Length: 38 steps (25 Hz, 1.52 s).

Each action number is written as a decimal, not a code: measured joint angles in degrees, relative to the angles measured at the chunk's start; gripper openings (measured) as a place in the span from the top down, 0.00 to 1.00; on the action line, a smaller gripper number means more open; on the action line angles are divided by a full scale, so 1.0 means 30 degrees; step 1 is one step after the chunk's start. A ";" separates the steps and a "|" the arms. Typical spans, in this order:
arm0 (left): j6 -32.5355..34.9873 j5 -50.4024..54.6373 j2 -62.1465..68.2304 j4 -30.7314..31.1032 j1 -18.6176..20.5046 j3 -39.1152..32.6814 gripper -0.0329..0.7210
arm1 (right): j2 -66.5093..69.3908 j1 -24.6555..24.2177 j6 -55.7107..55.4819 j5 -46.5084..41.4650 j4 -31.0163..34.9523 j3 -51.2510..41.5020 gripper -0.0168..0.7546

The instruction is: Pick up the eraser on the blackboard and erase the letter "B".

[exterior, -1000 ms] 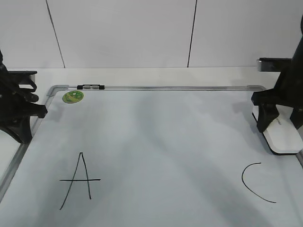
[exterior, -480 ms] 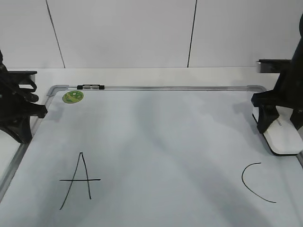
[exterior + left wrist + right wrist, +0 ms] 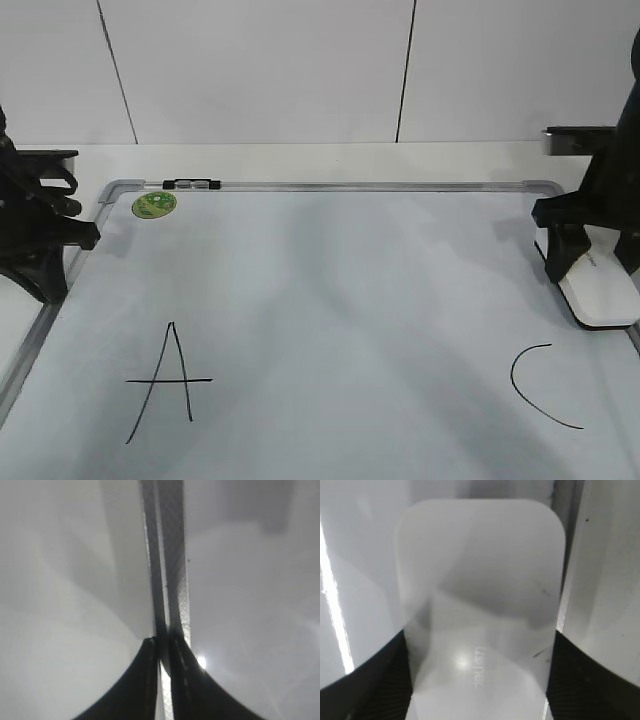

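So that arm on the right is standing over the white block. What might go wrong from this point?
The right gripper straddles the eraser, which lies close to the blackboard's frame; it may shove it over the rim.

The eraser looks glossy in the right wrist view, so it might slip from the fingers.

Only an A and a C show on the board, no B; a sweep toward the middle might smear one of them.

white panelled wall (image 3: 260,70), dark seams, white tabletop (image 3: 300,160)
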<state>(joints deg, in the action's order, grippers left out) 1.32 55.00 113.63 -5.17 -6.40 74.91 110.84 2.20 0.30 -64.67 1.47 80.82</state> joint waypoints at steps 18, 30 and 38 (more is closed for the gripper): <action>0.0000 0.0070 0.0000 0.0000 0.0000 0.0000 0.92 | 0.0000 0.0000 0.0000 -0.1067 -0.0013 0.0758 0.13; 0.0000 0.0143 0.0000 0.0000 0.0000 0.0000 0.92 | -0.0400 0.0000 0.0000 -0.1680 0.0558 0.3273 0.21; 0.0161 0.0218 0.0000 0.0000 0.0000 0.0000 0.87 | -0.2445 0.0000 -0.0102 -0.1773 0.0708 0.3273 0.21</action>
<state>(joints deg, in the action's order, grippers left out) 1.80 55.66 113.63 -5.17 -6.40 74.91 103.50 2.20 0.00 -69.99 3.59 90.64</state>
